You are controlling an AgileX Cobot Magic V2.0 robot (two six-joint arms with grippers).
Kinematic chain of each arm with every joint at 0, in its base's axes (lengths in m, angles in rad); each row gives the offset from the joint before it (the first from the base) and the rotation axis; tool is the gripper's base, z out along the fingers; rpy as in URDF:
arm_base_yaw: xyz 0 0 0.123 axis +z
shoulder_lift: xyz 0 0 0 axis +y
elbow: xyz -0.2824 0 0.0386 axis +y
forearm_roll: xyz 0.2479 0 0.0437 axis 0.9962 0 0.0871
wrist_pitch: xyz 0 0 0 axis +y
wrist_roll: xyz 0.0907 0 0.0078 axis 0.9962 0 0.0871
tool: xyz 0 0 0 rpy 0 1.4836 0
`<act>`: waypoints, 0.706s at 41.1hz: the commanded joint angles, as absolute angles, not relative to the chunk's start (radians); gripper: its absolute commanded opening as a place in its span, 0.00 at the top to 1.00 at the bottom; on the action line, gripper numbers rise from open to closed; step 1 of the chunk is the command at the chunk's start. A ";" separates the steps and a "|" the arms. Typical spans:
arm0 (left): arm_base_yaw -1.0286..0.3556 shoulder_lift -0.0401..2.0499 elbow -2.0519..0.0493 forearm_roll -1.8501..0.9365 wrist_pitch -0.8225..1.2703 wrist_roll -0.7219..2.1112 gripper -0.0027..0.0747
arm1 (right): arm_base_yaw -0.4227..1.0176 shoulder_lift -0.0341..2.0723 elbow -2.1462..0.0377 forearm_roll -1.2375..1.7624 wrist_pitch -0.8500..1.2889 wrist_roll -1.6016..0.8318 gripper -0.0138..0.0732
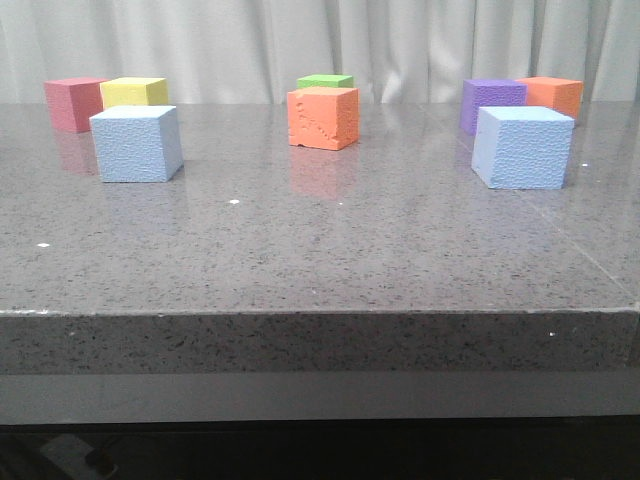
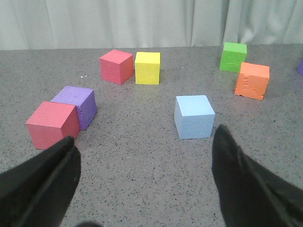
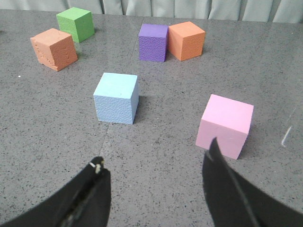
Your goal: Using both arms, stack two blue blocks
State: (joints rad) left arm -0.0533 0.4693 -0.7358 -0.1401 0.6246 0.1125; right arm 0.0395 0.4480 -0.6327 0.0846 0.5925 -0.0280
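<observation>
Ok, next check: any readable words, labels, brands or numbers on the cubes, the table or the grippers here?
None: no text shows in any view.
The two blue blocks carry only pebbly texture.
The orange cube has a chipped face, not lettering.
The left gripper and right gripper are plain black.

neither arm shows in the front view. in the left wrist view the left gripper [image 2: 142, 182] has its jaws spread wide, with nothing between them, both dark fingers [image 2: 40, 182] raised above the tabletop. in the right wrist view the right gripper [image 3: 154, 191] likewise has its jaws parted and holds nothing, its fingers [image 3: 227, 189] clear of the surface.
</observation>
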 commanded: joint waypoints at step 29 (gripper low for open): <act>-0.053 0.480 -0.769 -0.146 0.552 0.105 0.24 | 0.183 1.113 -1.095 0.232 0.797 -0.180 0.15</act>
State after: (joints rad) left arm -0.0533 0.4693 -0.7358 -0.1401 0.6246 0.1125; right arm 0.1508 1.0380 -1.0049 0.2290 0.8251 -0.1651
